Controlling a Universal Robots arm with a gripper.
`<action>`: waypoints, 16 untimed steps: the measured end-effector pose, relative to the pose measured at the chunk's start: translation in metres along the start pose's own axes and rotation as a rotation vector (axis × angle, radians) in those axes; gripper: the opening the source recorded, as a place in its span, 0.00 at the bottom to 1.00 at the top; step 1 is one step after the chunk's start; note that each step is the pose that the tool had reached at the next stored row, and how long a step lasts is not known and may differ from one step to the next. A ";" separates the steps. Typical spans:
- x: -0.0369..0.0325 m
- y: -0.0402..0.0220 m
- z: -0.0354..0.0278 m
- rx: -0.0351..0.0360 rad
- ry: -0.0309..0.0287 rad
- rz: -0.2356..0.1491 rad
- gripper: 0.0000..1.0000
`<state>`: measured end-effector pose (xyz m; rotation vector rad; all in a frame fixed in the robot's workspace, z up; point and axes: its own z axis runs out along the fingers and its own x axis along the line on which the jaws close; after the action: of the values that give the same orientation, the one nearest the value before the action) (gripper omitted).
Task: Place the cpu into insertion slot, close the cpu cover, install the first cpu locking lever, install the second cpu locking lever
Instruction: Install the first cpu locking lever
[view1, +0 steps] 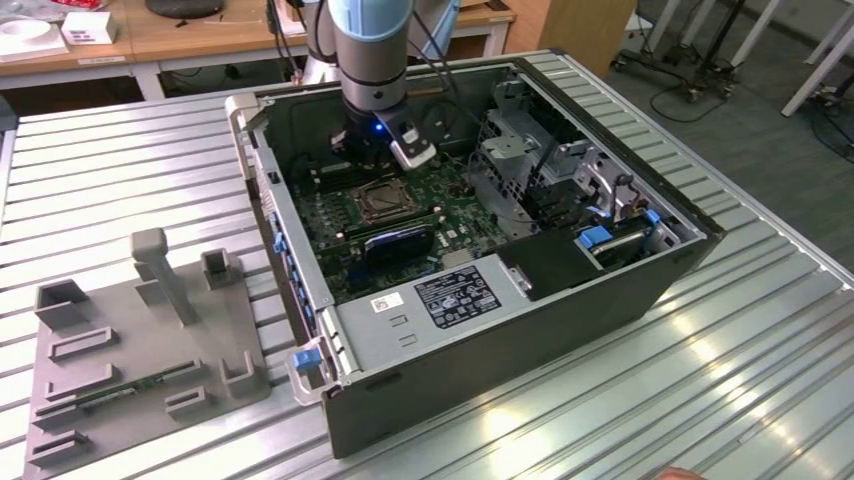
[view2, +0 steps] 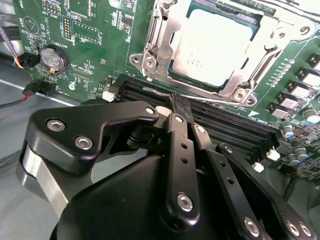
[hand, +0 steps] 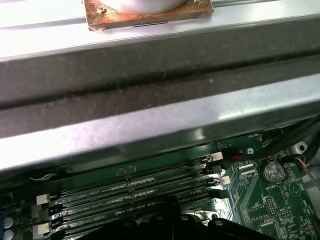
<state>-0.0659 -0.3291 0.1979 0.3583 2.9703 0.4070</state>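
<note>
1. A ribbed metal table (view1: 120, 170) made of long silvery slats spreads across most of the exterior view, from the bottom edge up to the furniture behind
2. Light glares off its slats in soft white patches (view1: 694, 350), brightest towards the exterior view's lower right
3. Behind the table stands a wooden desk (view1: 200, 40) with a pale brown top; white boxes (view1: 87, 27) sit on it at the exterior view's left, with a dark rounded object (view1: 184, 8) near them
4. A tall wooden panel (view1: 587, 30) rises further towards the exterior view's right
5. Past that panel the floor (view1: 747, 130) is plain grey; dark wheeled stand legs (view1: 674, 75) and slanting white legs (view1: 821, 60) stand on it
</note>
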 end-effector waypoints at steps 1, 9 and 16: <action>0.0000 -0.0001 0.0003 0.0000 -0.0001 0.000 0.10; -0.0003 -0.0008 0.0032 0.0000 -0.0002 0.000 0.10; -0.0002 -0.0013 0.0049 0.0004 -0.0003 0.000 0.10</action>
<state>-0.0653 -0.3291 0.1929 0.3589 2.9701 0.4064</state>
